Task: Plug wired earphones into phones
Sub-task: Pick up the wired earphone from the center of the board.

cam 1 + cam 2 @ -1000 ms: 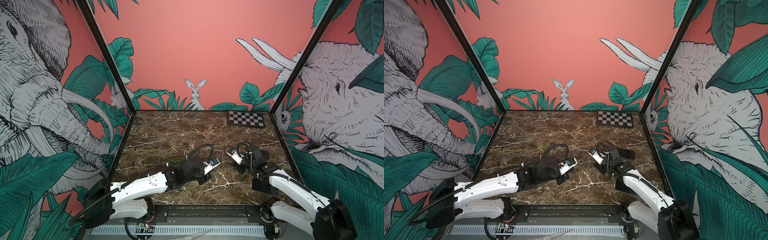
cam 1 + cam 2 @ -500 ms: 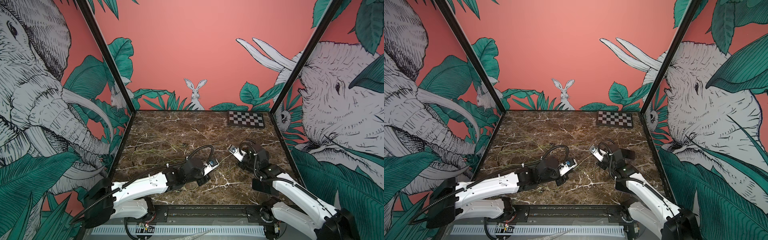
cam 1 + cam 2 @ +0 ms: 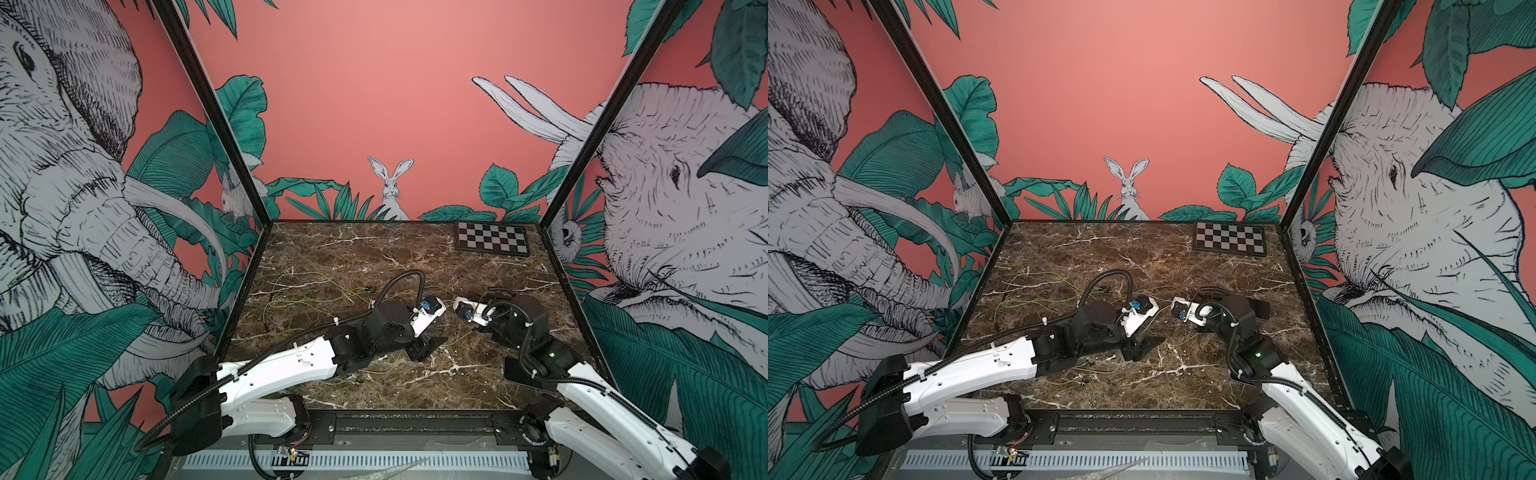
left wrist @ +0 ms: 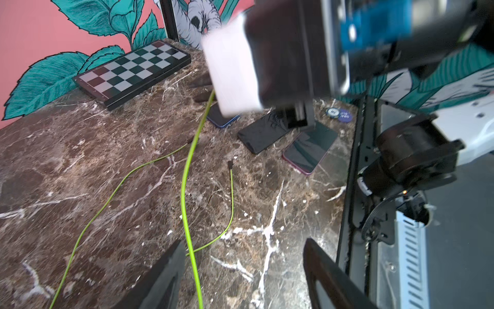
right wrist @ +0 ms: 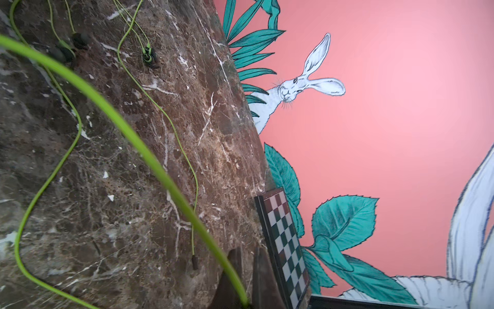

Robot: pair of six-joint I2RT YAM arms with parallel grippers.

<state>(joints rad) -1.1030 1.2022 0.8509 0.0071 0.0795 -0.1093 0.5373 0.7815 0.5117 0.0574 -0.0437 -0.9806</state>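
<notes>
Phones: three phones (image 4: 263, 135) lie flat and close together on the marble table (image 3: 332, 249). They are on the same side as the checkerboard plate (image 3: 492, 243) but well nearer the robot, partly under the right arm.
Left gripper (image 4: 243, 243): jaws spread wide and clamping nothing. It sits low over the marble, nearer the robot than the plate and off to the plate's left.
Earphone cord (image 4: 187, 174): yellow-green. It passes between the left gripper's parted fingers, close by one of them, then rises to the right gripper.
Right gripper (image 5: 247, 251): pinched closed on the earphone cord. It is beside the left gripper and nearer the robot than the plate.
Loose plug (image 4: 230, 163): a dark tip on a thin green cord, lying on the marble between the left gripper and the phones, apart from both.
Earbuds (image 5: 148, 54): dark and green, resting on the marble well to the plate's left.
Cord loops (image 3: 307, 291): thin strands spread over the marble, left of the plate and nearer the robot.
Checkerboard plate: flat in the table's far right corner.
</notes>
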